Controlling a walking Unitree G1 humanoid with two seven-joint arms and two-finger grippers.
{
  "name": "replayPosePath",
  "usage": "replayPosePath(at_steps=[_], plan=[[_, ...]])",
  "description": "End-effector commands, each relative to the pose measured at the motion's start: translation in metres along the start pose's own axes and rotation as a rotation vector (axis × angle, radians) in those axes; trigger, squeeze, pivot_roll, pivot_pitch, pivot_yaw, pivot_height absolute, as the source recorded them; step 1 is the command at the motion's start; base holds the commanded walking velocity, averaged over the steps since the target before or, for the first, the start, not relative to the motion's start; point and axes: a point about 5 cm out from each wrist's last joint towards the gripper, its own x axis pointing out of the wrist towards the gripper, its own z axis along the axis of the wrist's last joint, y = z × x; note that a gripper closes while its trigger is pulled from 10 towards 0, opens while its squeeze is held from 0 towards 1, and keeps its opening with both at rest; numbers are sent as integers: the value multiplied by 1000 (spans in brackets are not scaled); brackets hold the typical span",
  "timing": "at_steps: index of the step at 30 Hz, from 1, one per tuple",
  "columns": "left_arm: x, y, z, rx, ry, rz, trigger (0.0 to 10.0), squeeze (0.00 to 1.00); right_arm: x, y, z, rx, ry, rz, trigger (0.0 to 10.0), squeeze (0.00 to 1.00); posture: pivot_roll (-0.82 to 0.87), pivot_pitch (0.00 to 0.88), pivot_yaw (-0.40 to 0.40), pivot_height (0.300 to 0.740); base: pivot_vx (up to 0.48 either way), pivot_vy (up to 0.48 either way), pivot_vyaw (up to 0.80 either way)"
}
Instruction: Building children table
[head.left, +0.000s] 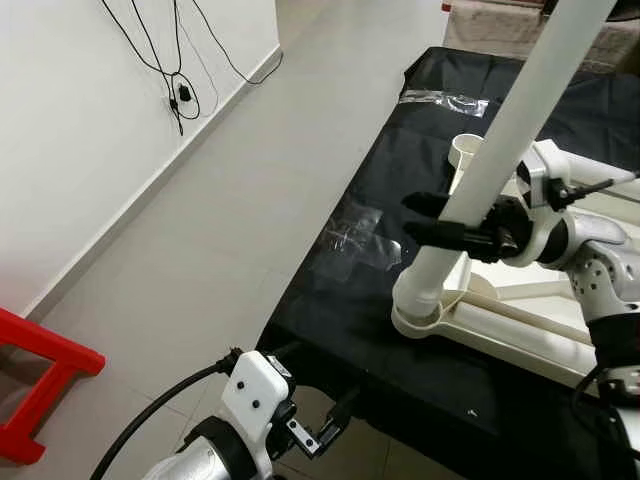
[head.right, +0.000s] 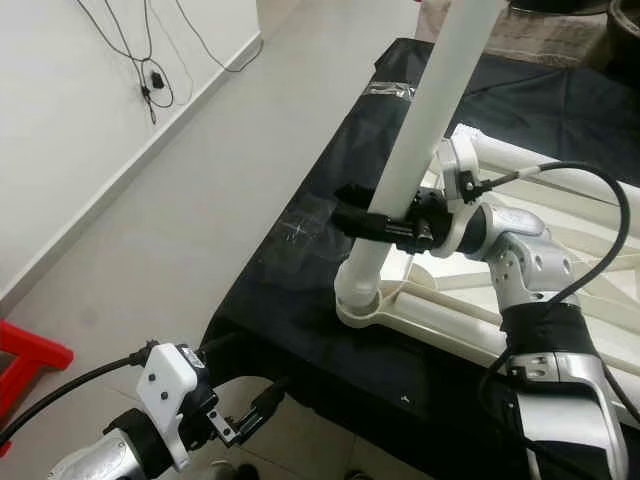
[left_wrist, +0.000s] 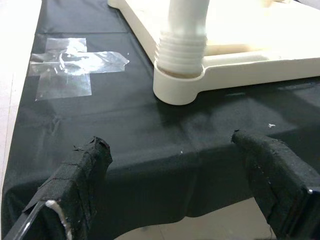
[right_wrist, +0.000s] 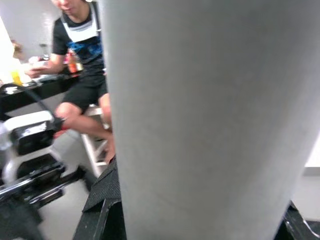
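A cream plastic tabletop (head.left: 520, 335) lies upside down on a black-covered table (head.left: 340, 300). A long white leg (head.left: 500, 130) stands tilted in its near corner socket (head.left: 420, 320), with its ribbed end (left_wrist: 181, 52) seated in the socket collar (left_wrist: 175, 90). My right gripper (head.left: 430, 220) is shut on the leg partway up. The leg (right_wrist: 200, 115) spans the right wrist view between the fingers (right_wrist: 102, 200). My left gripper (left_wrist: 185, 185) is open, low at the table's near edge, apart from the socket. Another socket (head.left: 466, 150) shows behind the leg.
Clear tape patches (head.left: 352, 235) stick to the black cloth. A red stool (head.left: 35, 380) stands on the floor at the left, and cables (head.left: 180, 95) hang on the white wall. A person (right_wrist: 80, 75) sits beyond the table in the right wrist view.
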Motion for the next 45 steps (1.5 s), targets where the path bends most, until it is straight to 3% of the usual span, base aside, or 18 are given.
replayPosePath(at_steps=[1,11,15,20,26,35,45], plan=[[-2,-2,-3,-2,28,-10,10000,0,0,2,-6,28,21,17,10000,0,180,260,29,740,0,0,0],[-1,-1,-4,-2,32,-7,10000,0,-1,3,-4,19,26,39,10000,0,174,258,35,740,0,0,0],[-1,-1,-4,8,35,-10,10000,0,1,0,-17,-10,119,-1,10000,0,177,256,35,740,0,0,0],[-1,-1,-4,11,35,-11,10000,0,2,-1,-16,-45,151,-7,10000,0,176,255,35,740,0,0,0],[0,-1,-4,12,35,-11,10000,0,7,3,-7,-92,178,35,10000,0,171,249,34,740,0,0,0],[1,-1,-5,14,34,-14,10000,0,16,12,-14,-106,221,105,10000,0,168,238,29,740,0,0,0],[2,-3,-6,13,33,-14,10000,0,19,7,-25,-100,192,0,10000,0,165,225,22,740,0,0,0]])
